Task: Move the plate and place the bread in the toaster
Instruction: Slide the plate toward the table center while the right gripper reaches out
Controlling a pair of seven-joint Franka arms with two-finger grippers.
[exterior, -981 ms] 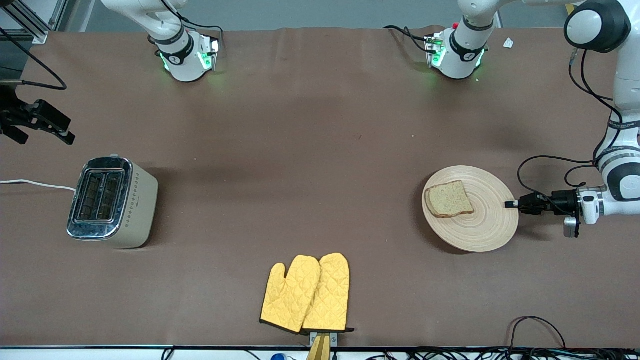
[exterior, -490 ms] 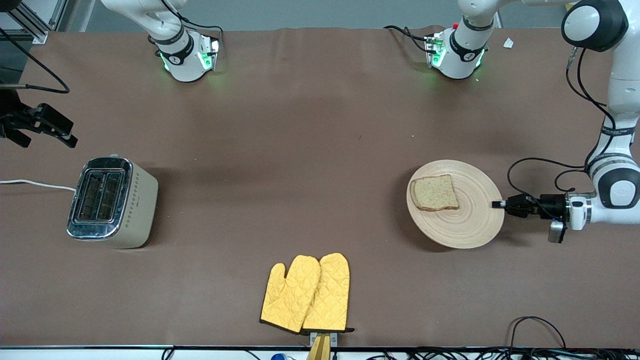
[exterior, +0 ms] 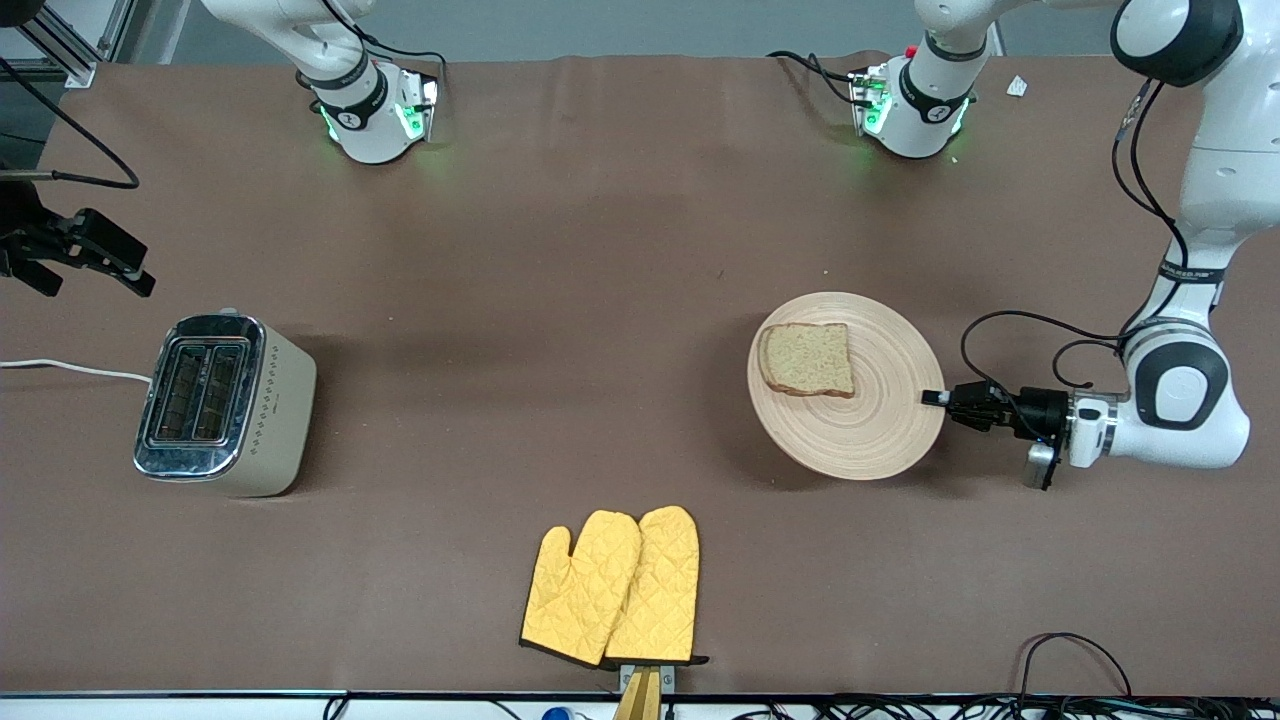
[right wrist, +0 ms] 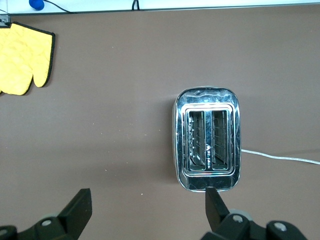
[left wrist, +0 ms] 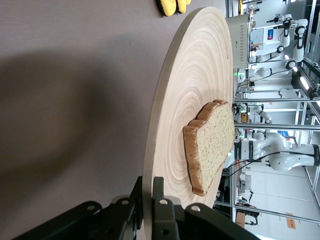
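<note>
The pale wood plate (exterior: pixel 850 400) with ring grooves carries the bread slice (exterior: pixel 806 359) over the left arm's half of the table. My left gripper (exterior: pixel 938 398) is shut on the plate's rim; in the left wrist view its fingers pinch the plate's edge (left wrist: pixel 155 150), with the bread (left wrist: pixel 210 142) on top. The beige toaster (exterior: pixel 225 403) with chrome top stands at the right arm's end, both slots empty. My right gripper (exterior: pixel 95 262) is open and empty above the table by the toaster, which shows in the right wrist view (right wrist: pixel 207 145).
A pair of yellow oven mitts (exterior: pixel 612 588) lies near the front edge at mid-table, also in the right wrist view (right wrist: pixel 22 57). The toaster's white cord (exterior: pixel 70 368) trails off the table's end. Both arm bases stand along the farthest edge.
My left gripper has carried the plate with the bread toward the middle of the table and a little farther from the front camera. The right gripper has barely moved.
</note>
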